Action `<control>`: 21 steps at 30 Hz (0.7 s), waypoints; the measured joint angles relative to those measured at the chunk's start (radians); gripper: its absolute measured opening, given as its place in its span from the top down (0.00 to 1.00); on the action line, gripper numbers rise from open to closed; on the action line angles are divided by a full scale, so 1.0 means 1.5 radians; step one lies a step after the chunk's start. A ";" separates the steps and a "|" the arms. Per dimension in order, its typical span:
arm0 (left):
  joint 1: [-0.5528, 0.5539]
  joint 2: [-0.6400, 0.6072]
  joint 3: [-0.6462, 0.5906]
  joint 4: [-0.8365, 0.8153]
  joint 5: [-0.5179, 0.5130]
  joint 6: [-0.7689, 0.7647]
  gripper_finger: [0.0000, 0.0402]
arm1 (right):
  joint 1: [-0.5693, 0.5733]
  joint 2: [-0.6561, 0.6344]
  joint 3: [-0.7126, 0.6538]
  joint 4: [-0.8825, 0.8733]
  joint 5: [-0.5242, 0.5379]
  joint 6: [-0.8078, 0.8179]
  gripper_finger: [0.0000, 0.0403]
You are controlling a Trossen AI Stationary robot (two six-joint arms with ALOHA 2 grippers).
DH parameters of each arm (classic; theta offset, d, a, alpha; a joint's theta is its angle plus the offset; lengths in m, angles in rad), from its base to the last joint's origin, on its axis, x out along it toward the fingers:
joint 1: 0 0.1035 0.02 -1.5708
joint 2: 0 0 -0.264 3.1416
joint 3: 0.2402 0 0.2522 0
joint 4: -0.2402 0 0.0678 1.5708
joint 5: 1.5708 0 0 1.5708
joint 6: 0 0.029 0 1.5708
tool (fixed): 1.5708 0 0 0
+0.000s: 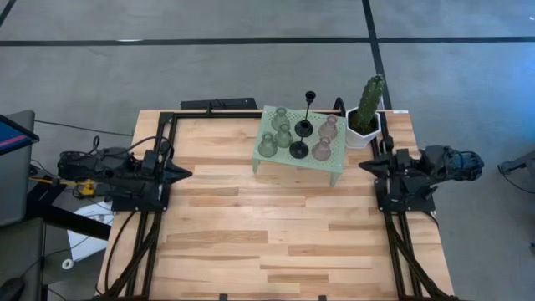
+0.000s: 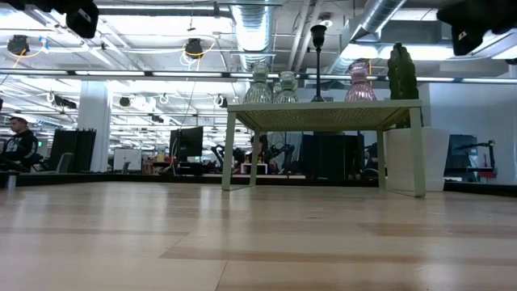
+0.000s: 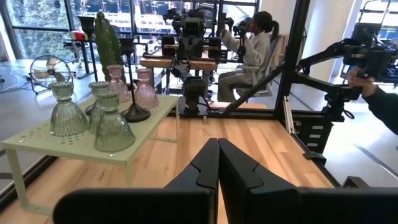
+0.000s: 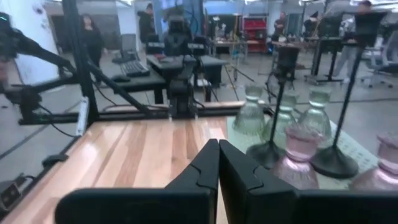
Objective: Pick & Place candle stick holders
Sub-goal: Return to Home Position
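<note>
Two pairs of jaws, both pressed together and holding nothing. My left gripper (image 1: 185,173) hangs over the left side of the wooden table (image 1: 276,234). My right gripper (image 1: 365,165) hangs over the right side. Both point inward.

One container: a mint-green mesh stand (image 1: 333,160), at the back of the table, nearer my right gripper than my left.

Contents of the stand: seven candle stick holders, all upright.
- Three green glass holders (image 1: 283,135), bell-shaped, clustered on the stand's left half.
- Two black holders (image 1: 299,150), thin stems on round bases, one behind the other down the middle.
- Two pink glass holders (image 1: 322,150), one behind the other on the right half.

One cactus (image 1: 370,94) in a white pot (image 1: 359,136), standing on the table just beside the stand's right back corner.

One person (image 3: 252,46) is seated in the room beyond the table.
</note>
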 joint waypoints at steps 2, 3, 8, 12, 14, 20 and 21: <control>0.000 0.000 0.000 0.000 0.000 0.007 0.99 | 0.000 0.000 -0.010 0.020 0.002 0.002 1.00; 0.000 0.000 0.000 0.000 0.000 0.008 0.99 | 0.000 0.000 -0.017 0.037 0.002 0.002 1.00; 0.000 0.000 0.000 0.000 0.000 0.008 0.98 | 0.002 0.000 -0.081 0.081 -0.031 0.028 1.00; 0.000 0.000 0.000 0.000 0.000 0.008 0.98 | 0.002 0.000 -0.140 0.164 -0.036 0.033 1.00; 0.000 0.000 0.000 0.000 0.000 0.008 0.98 | 0.002 0.000 -0.171 0.222 -0.039 0.018 1.00; 0.000 0.000 0.000 0.000 0.001 0.007 0.98 | 0.002 0.000 -0.247 0.287 -0.108 -0.002 1.00; 0.000 0.000 0.000 0.000 0.001 0.007 0.98 | 0.002 0.000 -0.255 0.283 -0.124 -0.002 1.00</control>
